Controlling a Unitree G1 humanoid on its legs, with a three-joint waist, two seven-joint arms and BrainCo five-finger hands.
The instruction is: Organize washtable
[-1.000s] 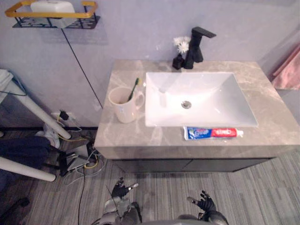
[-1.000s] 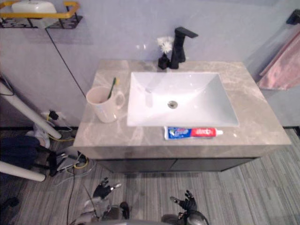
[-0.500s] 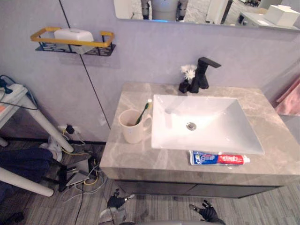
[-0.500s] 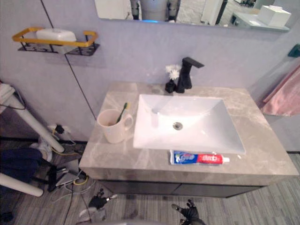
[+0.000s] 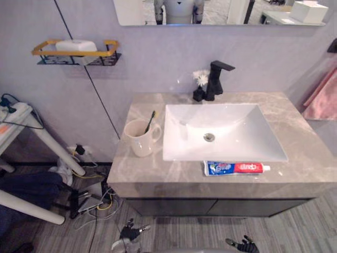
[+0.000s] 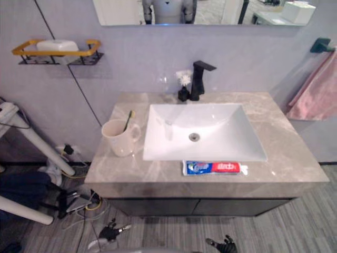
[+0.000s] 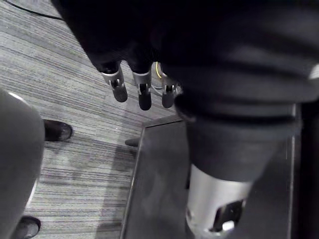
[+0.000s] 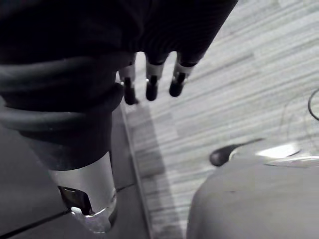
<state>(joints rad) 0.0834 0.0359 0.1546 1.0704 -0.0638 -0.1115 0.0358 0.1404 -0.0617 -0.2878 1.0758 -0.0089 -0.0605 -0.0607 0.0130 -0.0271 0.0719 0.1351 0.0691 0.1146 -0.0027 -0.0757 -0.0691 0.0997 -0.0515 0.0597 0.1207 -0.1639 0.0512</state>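
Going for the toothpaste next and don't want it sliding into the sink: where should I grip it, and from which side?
Take the toothpaste tube across its middle, coming from above at the counter's front edge, fingers on its long sides. It lies flat along that edge, cap to the right, the sink rim close behind. The right hand looks nearer.

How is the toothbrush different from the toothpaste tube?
The thin greenish toothbrush stands leaning in the cream mug, while the blue, red and white toothpaste tube lies flat on the grey marble counter. The toothbrush is to the left of the white sink; the tube is in front of it. The toothbrush is a skinny stick; the tube is wider and flatter. Both sit close beside the sink.
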